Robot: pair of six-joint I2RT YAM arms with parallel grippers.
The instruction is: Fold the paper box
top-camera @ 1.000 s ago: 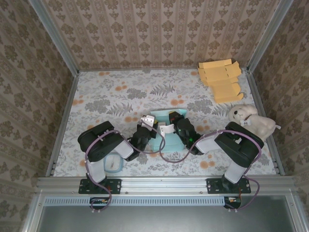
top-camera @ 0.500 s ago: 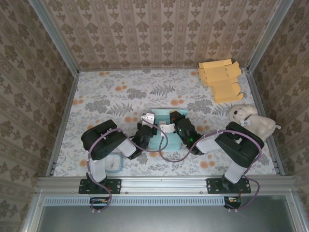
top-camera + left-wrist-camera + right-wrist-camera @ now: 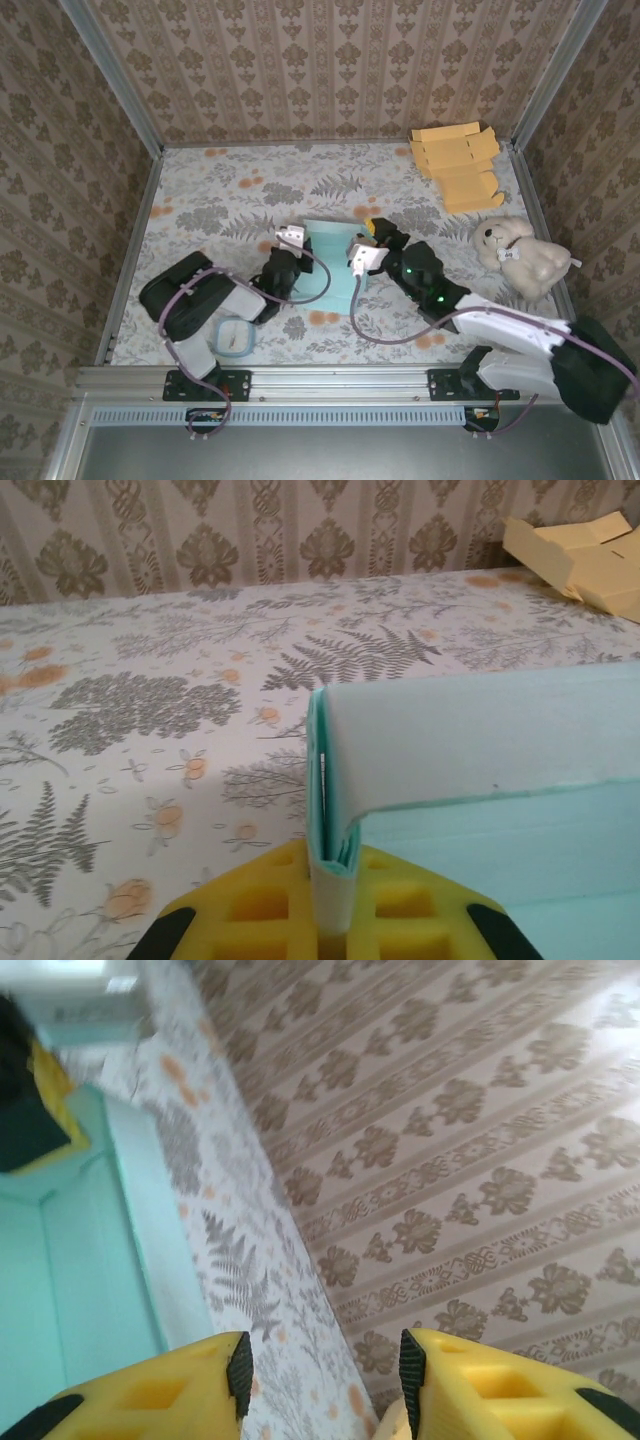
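The left pincer [image 3: 333,880] clamps the paper box [image 3: 480,740] by its upright wall.

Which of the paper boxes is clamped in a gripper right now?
The light blue paper box in the middle, pinched in the jaws of the left gripper; the tan flat boxes lie untouched in the far right corner.

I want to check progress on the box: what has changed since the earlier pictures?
The right gripper opened, let go of the paper box and moved up, its arm stretching out. The left gripper closed on the box's edge and shifted slightly left. The cardboard stack and the plush dog stayed in place.
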